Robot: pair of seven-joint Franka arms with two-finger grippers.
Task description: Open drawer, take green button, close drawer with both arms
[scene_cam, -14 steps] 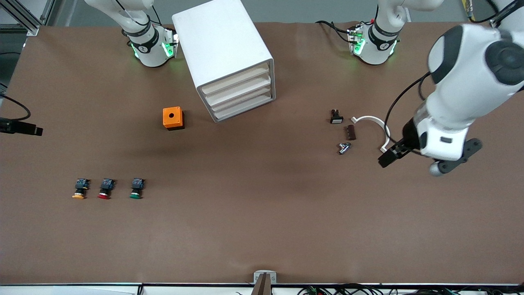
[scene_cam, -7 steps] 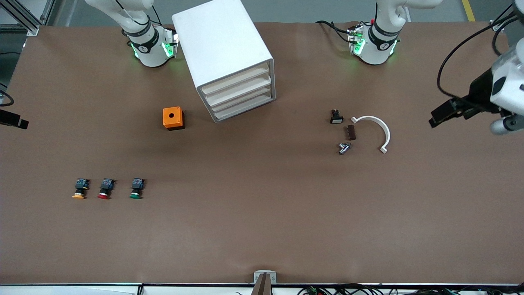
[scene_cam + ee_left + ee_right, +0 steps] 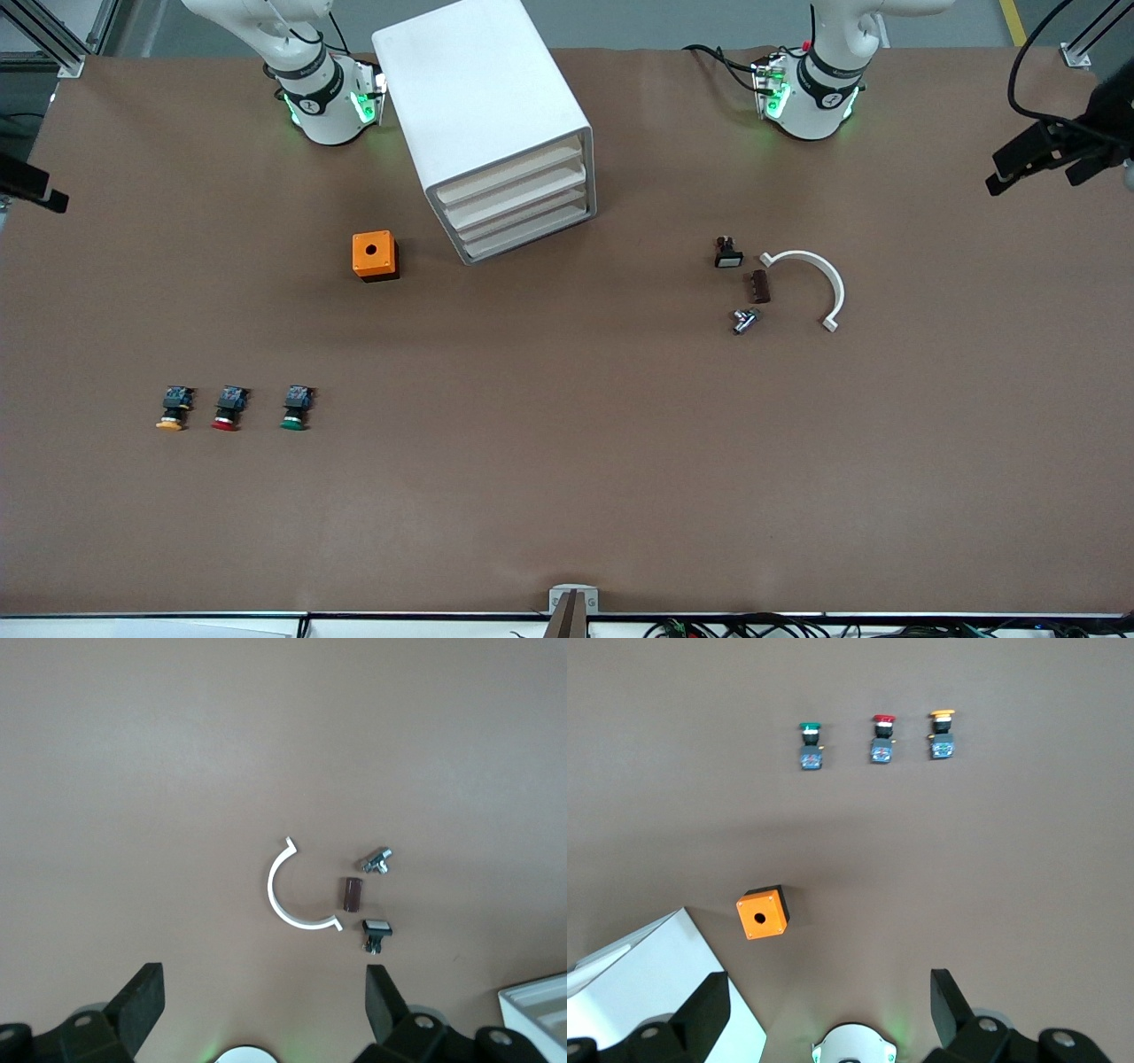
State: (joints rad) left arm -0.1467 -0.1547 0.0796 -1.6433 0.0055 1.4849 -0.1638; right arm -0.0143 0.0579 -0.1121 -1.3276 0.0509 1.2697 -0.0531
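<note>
The white cabinet [image 3: 483,115] stands at the robots' side of the table, its four cream drawers [image 3: 518,202] all shut; a corner of it shows in the right wrist view [image 3: 647,992]. The green-capped button [image 3: 294,408] stands on the table near the front camera, toward the right arm's end; the right wrist view shows it [image 3: 810,746] too. My left gripper [image 3: 1032,159] is open and empty, high at the left arm's end of the table; it shows in its own view [image 3: 264,1010]. My right gripper [image 3: 828,1014] is open and empty, high over the table; a part of it shows at the edge of the front view [image 3: 31,186].
An orange box with a round hole [image 3: 374,255] sits beside the cabinet. A red-capped button [image 3: 229,408] and an orange-capped button [image 3: 174,408] stand beside the green one. A white curved piece [image 3: 834,276], a brown block [image 3: 759,286], a metal part [image 3: 744,320] and a black part [image 3: 727,252] lie toward the left arm's end.
My left gripper has swung up and away from the small parts toward the left arm's end of the table. My right gripper has also risen at the table's edge. Nothing on the table moved.
</note>
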